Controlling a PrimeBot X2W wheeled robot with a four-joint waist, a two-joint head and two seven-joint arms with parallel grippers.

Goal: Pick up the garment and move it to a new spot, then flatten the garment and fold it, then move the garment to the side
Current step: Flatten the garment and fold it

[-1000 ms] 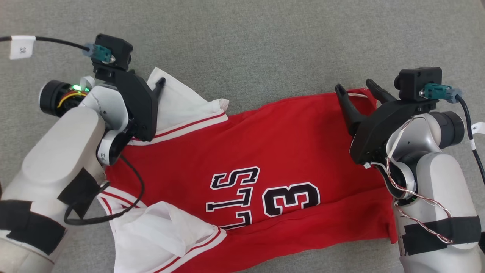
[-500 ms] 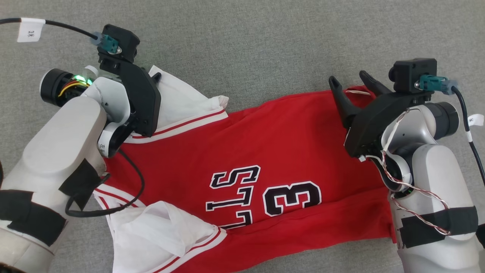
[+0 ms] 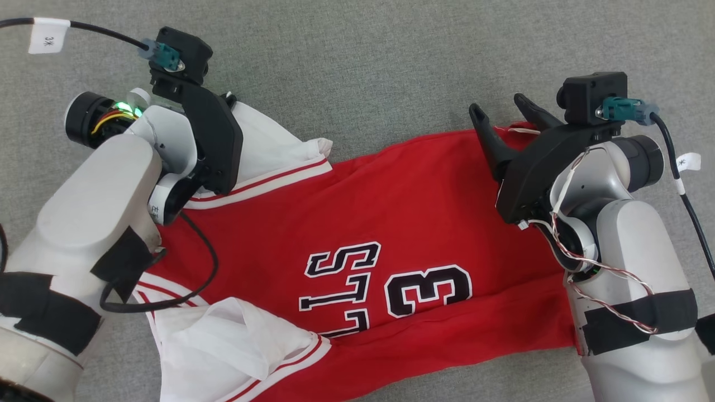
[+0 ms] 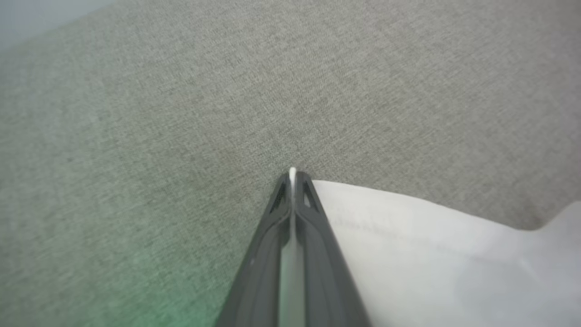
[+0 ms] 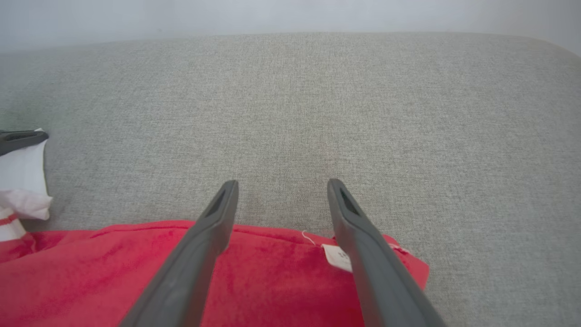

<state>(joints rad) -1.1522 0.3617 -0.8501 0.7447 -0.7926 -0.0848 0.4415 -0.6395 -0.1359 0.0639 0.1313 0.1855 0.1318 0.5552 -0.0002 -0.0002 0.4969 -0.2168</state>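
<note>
The garment [image 3: 363, 223] is a red jersey with white trim, white inner panels and black lettering, spread across the grey surface. My left gripper [image 4: 292, 175] is shut on the garment's white far-left corner [image 4: 408, 227]; a sliver of white cloth shows between its fingertips. In the head view that gripper [image 3: 228, 100] sits at the white flap's tip. My right gripper [image 3: 499, 109] stands open over the garment's far-right red corner [image 5: 272, 272], with a small white tag [image 5: 338, 256] beside one finger and nothing between the fingers [image 5: 218, 213].
The grey fabric surface [image 3: 363, 56] stretches beyond the garment on all sides. A loose white flap [image 3: 234, 335] lies bunched at the garment's near left. Cables with white labels [image 3: 47, 36] trail from both wrists.
My left gripper has closed on the white corner of the garment. Both arms shifted slightly farther away, the right gripper staying open.
</note>
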